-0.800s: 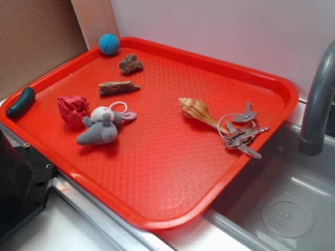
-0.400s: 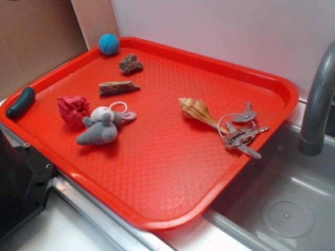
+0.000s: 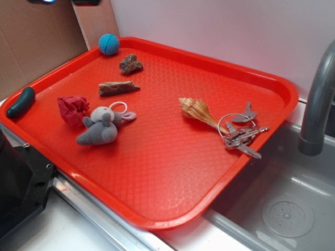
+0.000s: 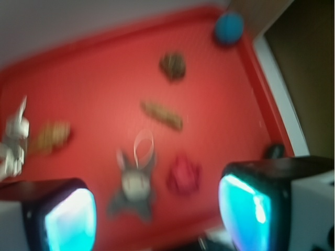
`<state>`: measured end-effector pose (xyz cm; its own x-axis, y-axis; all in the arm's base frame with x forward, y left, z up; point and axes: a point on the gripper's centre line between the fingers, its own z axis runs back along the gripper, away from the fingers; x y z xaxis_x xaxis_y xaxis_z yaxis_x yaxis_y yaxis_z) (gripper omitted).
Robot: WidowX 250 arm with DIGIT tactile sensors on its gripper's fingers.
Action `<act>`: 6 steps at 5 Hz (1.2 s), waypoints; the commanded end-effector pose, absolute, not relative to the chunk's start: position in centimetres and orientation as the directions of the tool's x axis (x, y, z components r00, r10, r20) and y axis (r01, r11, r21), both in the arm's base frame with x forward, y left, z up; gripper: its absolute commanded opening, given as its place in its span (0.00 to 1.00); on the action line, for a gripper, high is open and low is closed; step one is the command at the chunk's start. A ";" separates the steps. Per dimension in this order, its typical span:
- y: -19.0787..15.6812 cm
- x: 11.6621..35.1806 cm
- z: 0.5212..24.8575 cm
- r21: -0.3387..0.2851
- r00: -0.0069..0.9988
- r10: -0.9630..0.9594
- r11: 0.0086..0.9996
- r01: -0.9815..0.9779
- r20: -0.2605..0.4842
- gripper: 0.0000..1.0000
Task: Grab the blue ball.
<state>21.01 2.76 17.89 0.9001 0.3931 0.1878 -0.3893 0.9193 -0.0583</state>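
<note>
Red tray [image 3: 172, 209] holds scattered clutter, with the blue ball [image 3: 108, 44] resting untouched in its far left corner beside a brown rock [image 3: 130, 64]. High above, the gripper [image 4: 157, 209] hangs with jaws wide apart, so the whole grab remains.

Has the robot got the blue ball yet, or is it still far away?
Not yet. The blue ball sits untouched in the far corner of the red tray. In the wrist view the gripper is open and empty, high above the toy mouse, with the ball far off. Still left: move over, come down, and close on it.
</note>
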 end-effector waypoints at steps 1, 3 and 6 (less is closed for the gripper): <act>9.7 25.1 15.5 -0.175 0.696 0.595 0.796 -0.580 0.402 1.00; 14.7 28.8 11.5 -0.105 0.652 0.645 0.738 -0.666 0.399 1.00; 16.4 31.8 7.7 -0.043 0.500 0.709 0.596 -0.802 0.497 1.00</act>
